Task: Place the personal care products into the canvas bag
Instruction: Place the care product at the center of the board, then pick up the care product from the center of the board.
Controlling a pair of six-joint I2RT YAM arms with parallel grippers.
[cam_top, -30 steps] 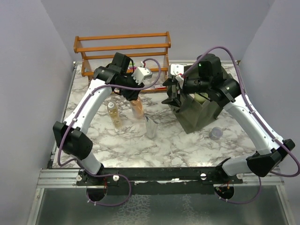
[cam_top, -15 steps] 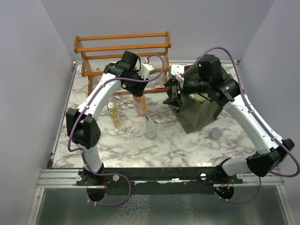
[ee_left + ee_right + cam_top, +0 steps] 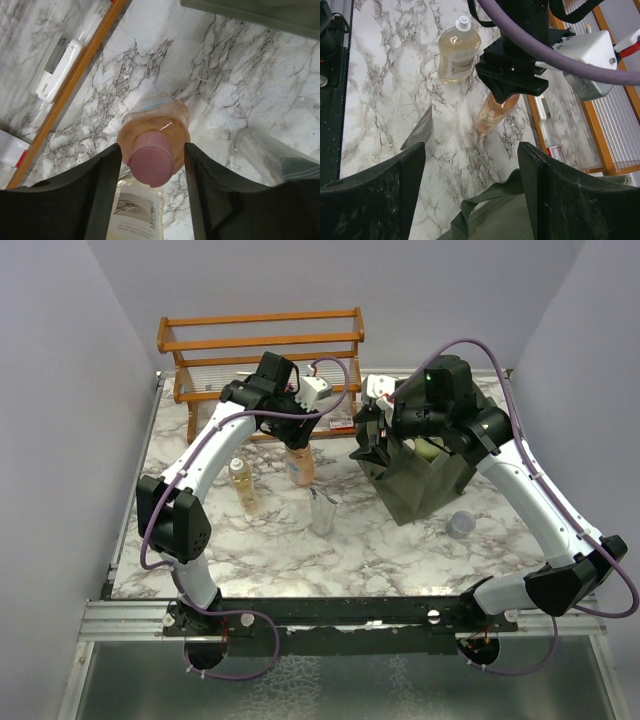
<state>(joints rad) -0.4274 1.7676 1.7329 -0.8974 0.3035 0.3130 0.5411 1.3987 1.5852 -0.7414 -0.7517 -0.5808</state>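
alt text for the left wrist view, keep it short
Two black tool fingers flank the pink cap of an amber-orange bottle on a marble table. A pale labelled bottle shows below it, a silver tube at right.

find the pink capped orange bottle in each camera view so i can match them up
top external: the amber-orange bottle stands left of centre, towards the back.
left wrist: the bottle fills the centre, seen cap-first from above.
right wrist: the bottle is at centre, its top hidden.
shared landmark: the pale yellow bottle close beside it, in all three views.
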